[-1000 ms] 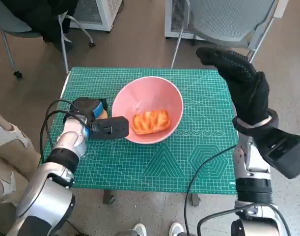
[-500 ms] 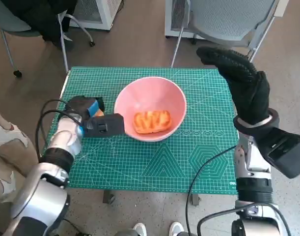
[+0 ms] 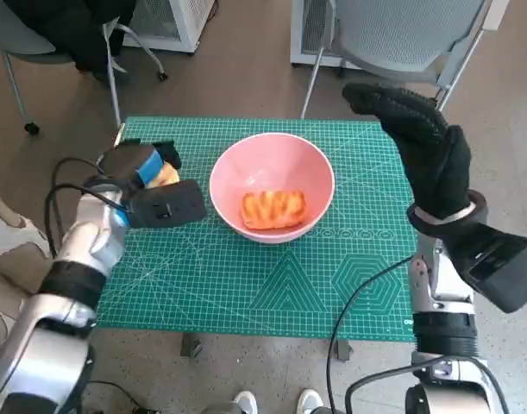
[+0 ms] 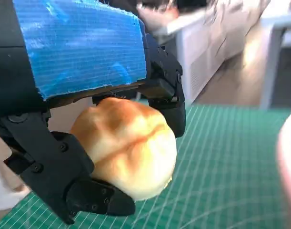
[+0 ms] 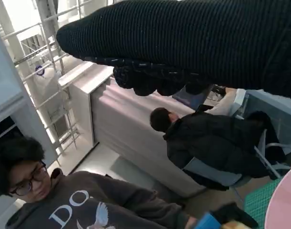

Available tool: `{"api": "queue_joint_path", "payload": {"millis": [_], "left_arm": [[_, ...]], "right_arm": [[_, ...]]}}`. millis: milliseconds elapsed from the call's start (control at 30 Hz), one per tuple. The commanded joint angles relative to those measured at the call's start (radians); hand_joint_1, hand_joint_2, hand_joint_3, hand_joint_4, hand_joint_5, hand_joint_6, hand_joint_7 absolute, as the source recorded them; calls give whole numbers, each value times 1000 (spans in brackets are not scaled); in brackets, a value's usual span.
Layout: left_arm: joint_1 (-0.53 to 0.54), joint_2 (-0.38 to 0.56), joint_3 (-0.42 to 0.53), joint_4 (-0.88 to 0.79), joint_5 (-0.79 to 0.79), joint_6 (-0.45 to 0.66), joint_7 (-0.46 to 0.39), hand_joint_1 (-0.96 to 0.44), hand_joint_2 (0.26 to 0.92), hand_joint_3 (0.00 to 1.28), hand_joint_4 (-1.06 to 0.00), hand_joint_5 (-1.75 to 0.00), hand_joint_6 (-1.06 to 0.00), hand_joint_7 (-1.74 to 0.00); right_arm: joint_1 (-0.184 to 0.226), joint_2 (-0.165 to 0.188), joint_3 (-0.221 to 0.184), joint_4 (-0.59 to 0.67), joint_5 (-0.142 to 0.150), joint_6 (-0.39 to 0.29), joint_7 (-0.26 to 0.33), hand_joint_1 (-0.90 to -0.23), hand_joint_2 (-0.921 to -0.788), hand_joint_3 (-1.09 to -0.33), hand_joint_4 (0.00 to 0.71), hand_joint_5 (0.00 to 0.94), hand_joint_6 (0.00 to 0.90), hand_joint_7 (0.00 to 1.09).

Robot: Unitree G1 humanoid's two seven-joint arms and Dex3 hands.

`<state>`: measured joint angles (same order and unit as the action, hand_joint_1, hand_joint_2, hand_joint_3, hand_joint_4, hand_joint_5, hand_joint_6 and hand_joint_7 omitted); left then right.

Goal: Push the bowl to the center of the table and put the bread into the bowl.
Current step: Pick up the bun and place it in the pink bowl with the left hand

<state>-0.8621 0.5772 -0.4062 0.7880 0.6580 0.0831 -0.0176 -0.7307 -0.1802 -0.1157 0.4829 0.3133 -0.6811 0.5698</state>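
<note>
Checking the head view, we found the pink bowl (image 3: 272, 185) near the middle of the green cutting mat (image 3: 246, 285), with one glazed orange bread (image 3: 273, 209) lying inside it, toward the robot's side of the bowl floor. The left hand (image 3: 147, 185) was just beside the bowl, on the bowl's left, apart from its rim. In the left wrist view that hand (image 4: 78, 71) gripped a second piece, a pale round bread roll (image 4: 126, 152), its black fingers (image 4: 95, 200) wrapped under and over the roll; the blue tape covered the back of the hand above it. The roll (image 3: 164, 175) showed in the head view only as a small tan patch beside the tape. We noted the roll sat above the mat, not touching it. The right hand (image 3: 423, 142) was raised over the mat's far right corner, well apart from the bowl, gloved fingers extended and holding nothing. In the right wrist view the glove (image 5: 193, 43) crossed the top; two people (image 5: 212, 143) sat behind.
</note>
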Motion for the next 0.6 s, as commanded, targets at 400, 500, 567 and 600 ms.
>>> {"api": "queue_joint_path", "payload": {"millis": [400,500,567,600], "left_arm": [[75,17,133,-446,-19,122,-105,2,903,41,-766,-1157,-696,-1021],[69,3,127,-504,-2,145,-117,2,901,40,-776,-1110,-691,-1062],[64,-9,120,-540,7,156,-126,2,901,39,-780,-1092,-688,-1078],[62,-15,117,-555,11,160,-130,2,901,38,-781,-1082,-687,-1088]], "right_arm": [[-1,8,1,9,8,27,8,-721,-921,-755,144,0,7,487],[-2,9,2,7,11,32,10,-721,-921,-756,143,0,4,492],[-2,10,3,6,12,35,10,-721,-921,-756,143,0,2,494],[-3,11,3,6,12,37,11,-721,-921,-756,143,0,1,496]]}}
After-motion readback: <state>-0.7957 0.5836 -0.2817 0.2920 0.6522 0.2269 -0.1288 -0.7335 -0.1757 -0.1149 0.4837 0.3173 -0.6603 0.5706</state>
